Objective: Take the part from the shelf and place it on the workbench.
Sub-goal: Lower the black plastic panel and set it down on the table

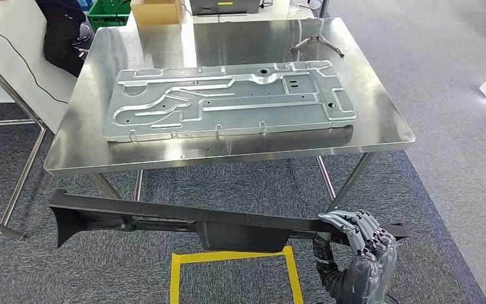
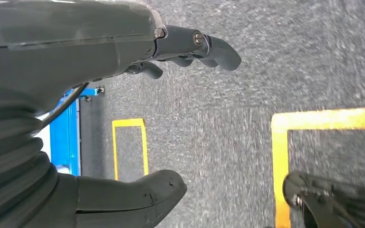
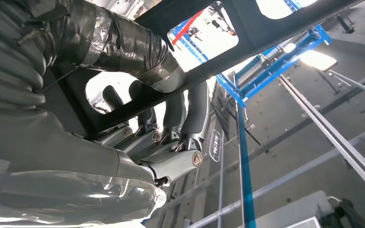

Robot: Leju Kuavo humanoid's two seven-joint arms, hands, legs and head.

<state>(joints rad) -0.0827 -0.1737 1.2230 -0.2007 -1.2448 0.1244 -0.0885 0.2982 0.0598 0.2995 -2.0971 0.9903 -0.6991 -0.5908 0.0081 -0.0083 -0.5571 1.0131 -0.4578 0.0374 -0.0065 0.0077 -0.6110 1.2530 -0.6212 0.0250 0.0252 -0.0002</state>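
A long black plastic part [image 1: 183,221] hangs level in front of the steel workbench [image 1: 386,123], below its front edge. My right hand [image 1: 357,244] grips the part near its right end, fingers wrapped over the top. In the right wrist view the fingers [image 3: 171,128] curl around a black bar of the part [image 3: 275,35]. My left hand [image 2: 123,57] hangs over grey carpet, its fingers [image 2: 214,47] and thumb [image 2: 138,192] apart with nothing between them.
A large pressed metal panel [image 1: 228,101] covers much of the workbench, and a thin brown bracket [image 1: 316,44] lies at its far right. A yellow floor square [image 1: 234,275] is marked below the part. A cardboard box [image 1: 155,9] and green crate [image 1: 107,12] stand behind.
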